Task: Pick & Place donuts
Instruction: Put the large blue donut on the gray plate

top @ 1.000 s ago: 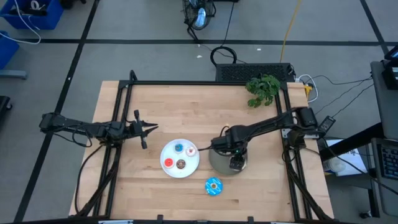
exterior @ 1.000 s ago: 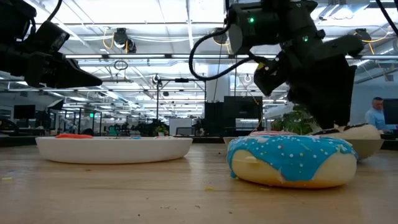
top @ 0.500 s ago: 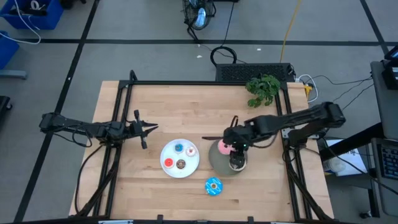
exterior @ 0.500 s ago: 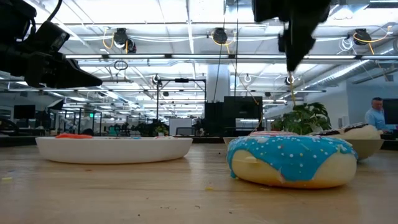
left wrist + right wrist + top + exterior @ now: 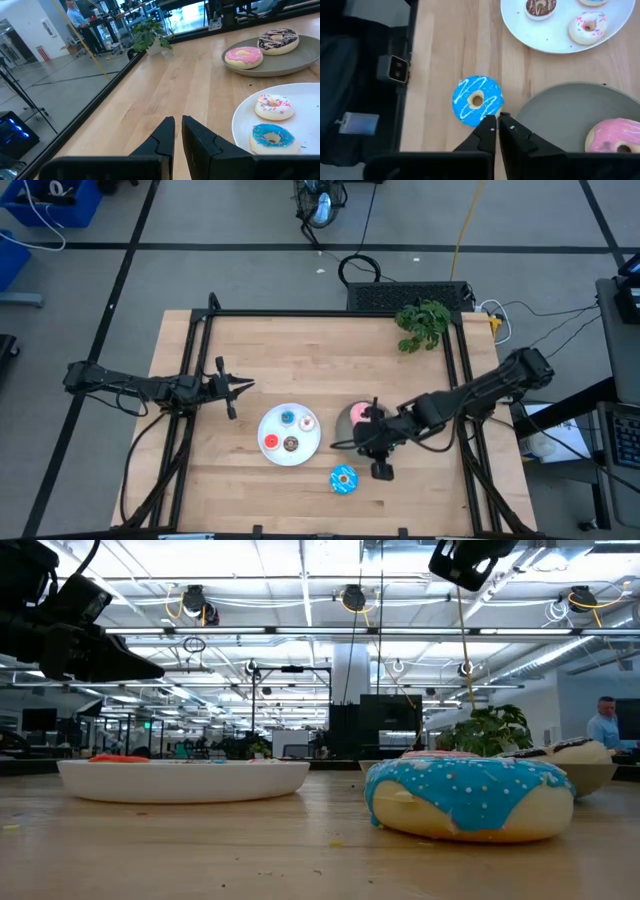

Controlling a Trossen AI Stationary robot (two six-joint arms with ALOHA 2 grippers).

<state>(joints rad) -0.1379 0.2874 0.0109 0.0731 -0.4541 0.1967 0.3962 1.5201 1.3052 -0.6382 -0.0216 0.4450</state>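
The blue-iced donut [image 5: 343, 478] [image 5: 477, 100] lies flat on the bare table near its front edge. A pink donut [image 5: 243, 56] and a chocolate sprinkled donut [image 5: 277, 41] lie on the grey plate [image 5: 570, 115]. In the high view my right arm hides the chocolate one. Several tiny donuts lie on the white plate [image 5: 290, 433], among them a pale pink one [image 5: 273, 106] and a blue one [image 5: 272, 138]. My right gripper [image 5: 496, 120] hangs shut and empty, high above the gap between the blue-iced donut and the grey plate. My left gripper [image 5: 178, 122] waits slightly open and empty, left of the white plate.
A potted green plant [image 5: 422, 322] stands at the table's far right. Black frame rails [image 5: 190, 380] run along the left and right sides. A small camera [image 5: 393, 69] sits at the near edge. Bare wood lies between the white plate and the far edge.
My right gripper has risen from low over the grey plate, where it stood at the chocolate donut, and has moved toward the table's near edge. It now hangs high above the table. The chocolate donut has stayed on the grey plate.
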